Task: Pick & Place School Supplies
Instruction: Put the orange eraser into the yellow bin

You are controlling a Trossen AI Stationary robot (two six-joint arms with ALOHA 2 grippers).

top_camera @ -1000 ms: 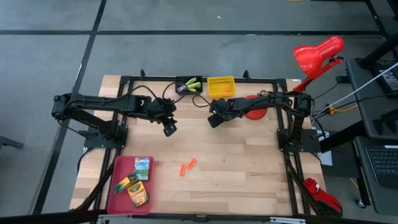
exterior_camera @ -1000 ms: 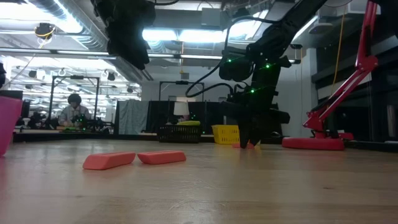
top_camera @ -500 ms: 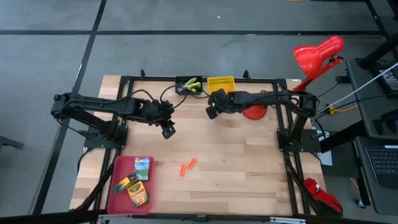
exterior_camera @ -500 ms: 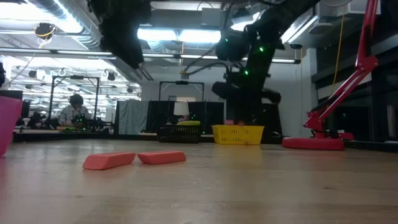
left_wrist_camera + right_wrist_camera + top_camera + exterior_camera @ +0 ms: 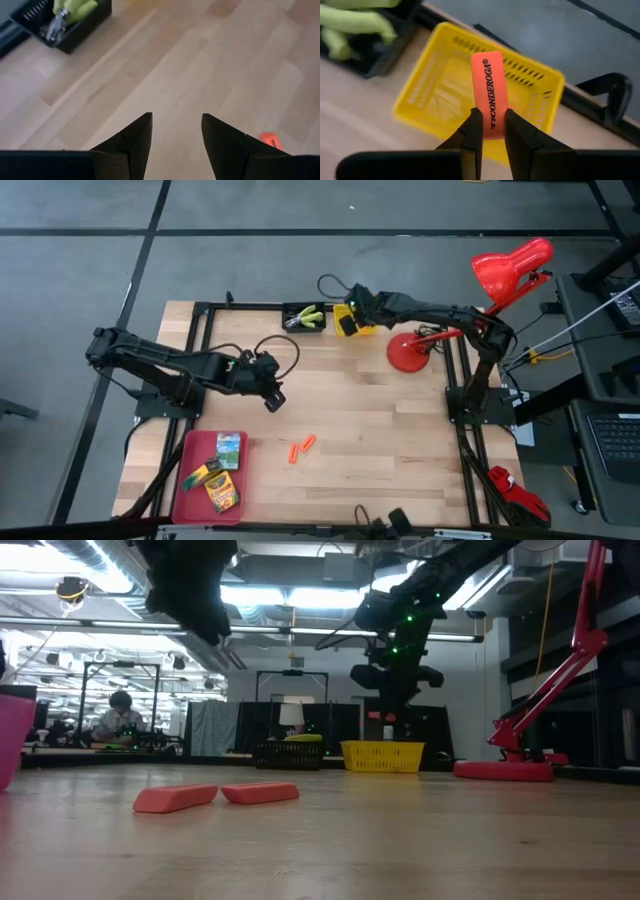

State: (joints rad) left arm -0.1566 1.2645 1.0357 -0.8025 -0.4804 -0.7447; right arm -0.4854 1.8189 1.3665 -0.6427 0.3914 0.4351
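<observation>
the right gripper (image 5: 488, 131) is clamped on an orange eraser (image 5: 490, 93), held above the yellow bin (image 5: 425, 89) at the table's far edge. just beside that bin sits the black bin (image 5: 303, 318) with the lime-handled tools (image 5: 311, 316). nearer than the yellow bin, the left gripper (image 5: 176, 131) hangs with fingers apart over bare wood. two orange erasers (image 5: 301, 447) lie mid-table, beside the red tray (image 5: 185, 492) holding crayon boxes (image 5: 221, 491).

You can read one word only: "TICONDEROGA®", in black along the orange eraser (image 5: 490, 87) pinched in the right claw (image 5: 492, 125), running lengthwise out from its tips. The crayon boxes' (image 5: 217, 477) print is too small to read.
</observation>
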